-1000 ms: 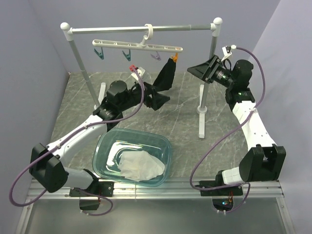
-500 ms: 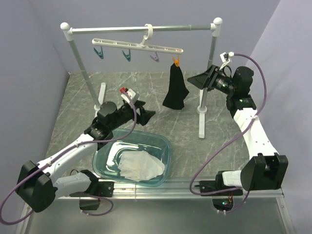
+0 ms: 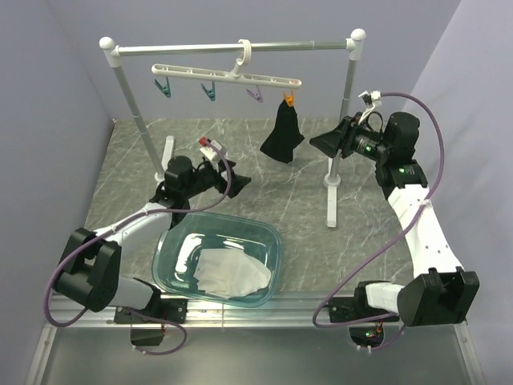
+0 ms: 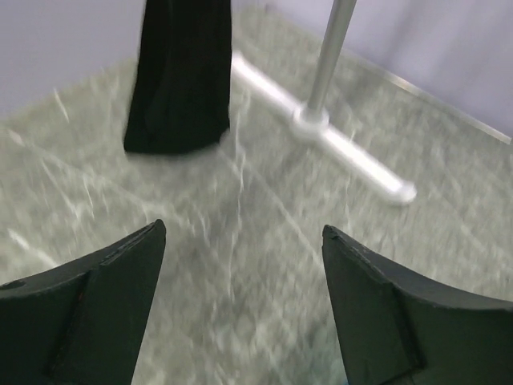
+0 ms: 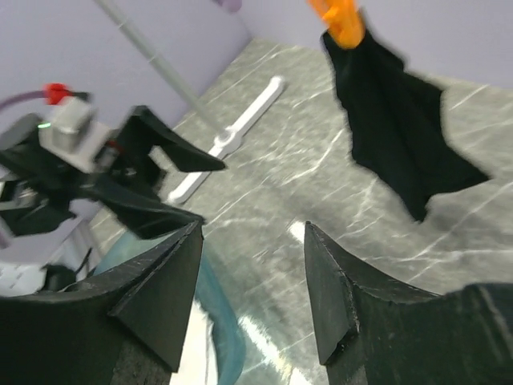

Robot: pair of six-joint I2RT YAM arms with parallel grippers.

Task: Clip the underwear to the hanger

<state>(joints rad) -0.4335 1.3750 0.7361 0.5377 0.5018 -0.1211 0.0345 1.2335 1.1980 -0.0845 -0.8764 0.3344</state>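
Black underwear [image 3: 284, 132] hangs from the orange peg [image 3: 288, 99] of the white hanger [image 3: 224, 75], above the worktop [image 3: 304, 216]. A clear teal tub [image 3: 166, 250] holds a crumpled white cloth [image 3: 232, 273]. The left fingers [image 4: 112, 273] and right fingers [image 5: 341, 281] are spread apart, holding nothing.

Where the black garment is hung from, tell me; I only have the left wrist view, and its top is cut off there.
Observer: The underwear hangs from the orange peg, at the end of the hanger nearest the right arm.
Operator: Report the right gripper.
Observer: The right gripper is open, holds nothing and is clear of the underwear.
Operator: Check the other pegs.
Observer: The teal pegs and the purple peg hold nothing.
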